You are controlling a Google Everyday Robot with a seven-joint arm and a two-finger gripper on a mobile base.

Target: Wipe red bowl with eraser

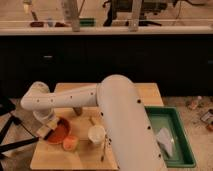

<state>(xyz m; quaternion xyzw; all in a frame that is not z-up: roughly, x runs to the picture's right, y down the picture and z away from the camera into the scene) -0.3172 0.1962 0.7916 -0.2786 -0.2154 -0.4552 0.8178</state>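
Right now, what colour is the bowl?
The bowl is red-orange, camera view; the end effector is at its left rim.

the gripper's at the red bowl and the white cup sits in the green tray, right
Not quite. The camera view shows the white cup standing on the wooden table, outside the green tray. The gripper is indeed at the red bowl's left edge.
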